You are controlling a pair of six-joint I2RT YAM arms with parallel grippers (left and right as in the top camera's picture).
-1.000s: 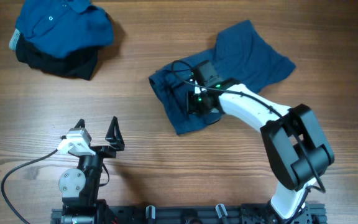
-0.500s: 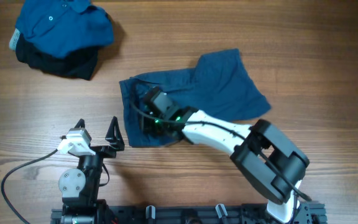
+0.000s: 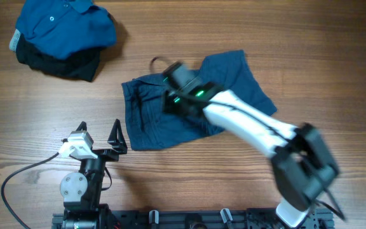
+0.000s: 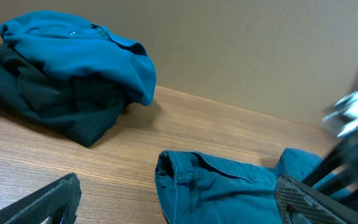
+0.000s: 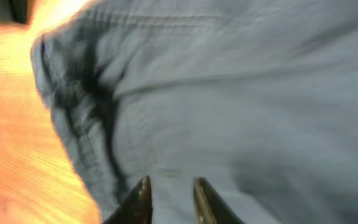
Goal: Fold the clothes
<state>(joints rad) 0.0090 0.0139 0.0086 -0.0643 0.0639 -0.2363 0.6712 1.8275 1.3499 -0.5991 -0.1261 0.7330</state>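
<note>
The bench [image 3: 234, 32] carries dark navy shorts [image 3: 148, 121] at its middle, lying flat. Their long axis runs left to right, waistband at the left and legs rising slightly to the right. The blue shirt [image 3: 62, 25] sits on a black garment [image 3: 62, 63] in the far left corner, well apart. The right jaws [image 5: 171, 199] hover over the waistband end, slightly parted, with no cloth pinched between them. This arm is nearer. The left jaws [image 3: 99, 135] gape wide and empty beside the shorts' near left corner. A pale tag [image 3: 13, 42] on the shirt is too small to read, and no other writing shows.
</note>
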